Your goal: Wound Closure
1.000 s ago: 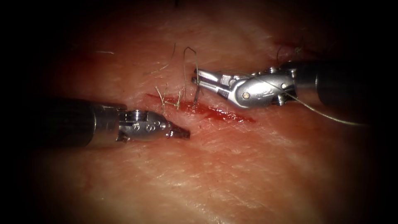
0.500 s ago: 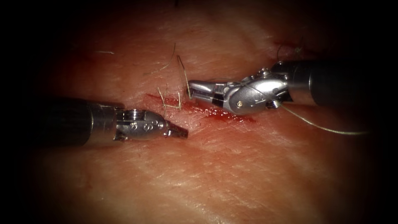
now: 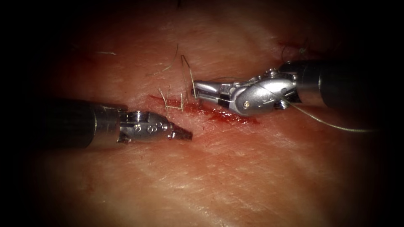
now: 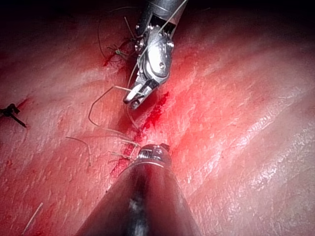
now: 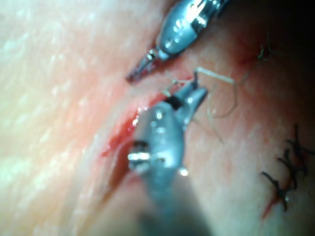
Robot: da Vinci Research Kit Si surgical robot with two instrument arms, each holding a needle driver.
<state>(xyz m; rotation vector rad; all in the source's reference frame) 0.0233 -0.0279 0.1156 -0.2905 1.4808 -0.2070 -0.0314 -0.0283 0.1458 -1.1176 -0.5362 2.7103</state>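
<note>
The cut (image 3: 219,112) runs across the tissue (image 3: 235,176) with red fluid along it. My right tool (image 3: 195,89) reaches in over the cut's right part, its jaws shut on a pale thread (image 3: 187,71) that rises in a thin loop above the cut's left end. The same hold shows in the left wrist view, right tool (image 4: 132,101) on thread (image 4: 93,105), and in the right wrist view, right tool (image 5: 194,93) on thread (image 5: 216,74). More thread (image 3: 336,127) trails right from that tool. My left tool (image 3: 187,135) lies below the cut's left end, jaws shut, holding nothing.
Short pale thread ends (image 3: 170,101) stand up at the cut's left end. Dark finished stitches (image 5: 285,177) sit beside the cut, with a pale greenish stitch (image 3: 294,47) above the right tool's shaft. A loose hair-like strand (image 3: 168,65) lies on the tissue.
The right tool dropped toward the cut and turned its wrist, bringing the thread loop lower and leftward. The left tool stayed nearly still.
</note>
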